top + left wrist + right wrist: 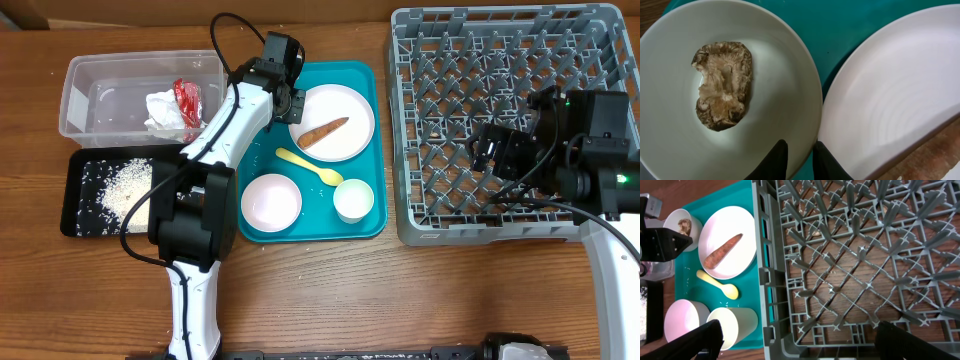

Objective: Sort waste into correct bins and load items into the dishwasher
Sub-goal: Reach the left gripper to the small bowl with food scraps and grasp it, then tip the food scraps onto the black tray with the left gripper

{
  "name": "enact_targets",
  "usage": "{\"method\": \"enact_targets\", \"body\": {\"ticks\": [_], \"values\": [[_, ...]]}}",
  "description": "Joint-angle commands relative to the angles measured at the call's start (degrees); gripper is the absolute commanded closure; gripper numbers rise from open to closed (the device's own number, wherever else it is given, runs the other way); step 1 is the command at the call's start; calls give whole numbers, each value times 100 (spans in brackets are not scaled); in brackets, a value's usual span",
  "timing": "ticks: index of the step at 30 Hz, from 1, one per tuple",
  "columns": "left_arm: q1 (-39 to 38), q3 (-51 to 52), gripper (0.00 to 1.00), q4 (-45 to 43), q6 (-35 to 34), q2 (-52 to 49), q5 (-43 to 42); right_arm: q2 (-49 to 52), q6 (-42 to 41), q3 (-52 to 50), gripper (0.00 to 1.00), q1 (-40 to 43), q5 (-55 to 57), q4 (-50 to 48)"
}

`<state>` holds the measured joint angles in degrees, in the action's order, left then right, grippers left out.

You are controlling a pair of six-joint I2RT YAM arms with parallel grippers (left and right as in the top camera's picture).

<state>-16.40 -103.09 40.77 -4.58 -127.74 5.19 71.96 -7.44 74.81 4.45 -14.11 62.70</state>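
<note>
My left gripper (800, 160) is part open over the rim of a white bowl (780, 75) holding a small brown lumpy food piece (722, 85), at the teal tray's back left corner (288, 100). Beside it, the white plate (352, 105) carries the orange-brown stick (322, 132). The yellow spoon (308, 165), pink bowl (270, 200) and white cup (353, 198) lie on the tray. The clear tub (100, 75) holds the napkin (160, 110) and red wrapper (187, 98). The black tray (75, 215) holds rice (125, 185). My right gripper (805, 342) is open and empty over the grey rack (500, 60).
The teal tray (310, 228) sits between the two bins on the left and the rack on the right. Bare wooden table runs along the front. My left arm's base stands at the front left, its forearm crossing above the black tray.
</note>
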Motion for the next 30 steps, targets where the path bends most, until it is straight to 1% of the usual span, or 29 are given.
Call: {"method": "enact_targets", "body": {"ticks": [1,5,9,11,15,18,21,22,26,30], "values": [[20,74,79,-46,-81,-146,55,-13,22,138,0,13,57,4],[20,74,82,-74,-81,-291,57,-13,22,138,0,13,57,35],[26,68,90,-105,-79,-306,59,-13,20,138,0,13,203,63],[26,39,96,-111,-81,-306,61,-13,20,138,0,13,203,68],[20,-227,96,85,-83,-240,50,-13,22,138,0,13,205,72],[9,-817,96,627,-83,-234,50,-13,20,138,0,13,203,70],[-15,-2083,96,1757,-142,-234,55,-13,20,138,0,13,203,72],[-13,-2728,96,2262,-208,-234,31,-13,22,138,0,13,203,68],[-15,-4100,96,3355,-321,-234,-101,-13,22,138,0,13,203,68],[-13,-5027,96,4175,-361,-232,-120,-13,20,138,0,13,203,70]]}}
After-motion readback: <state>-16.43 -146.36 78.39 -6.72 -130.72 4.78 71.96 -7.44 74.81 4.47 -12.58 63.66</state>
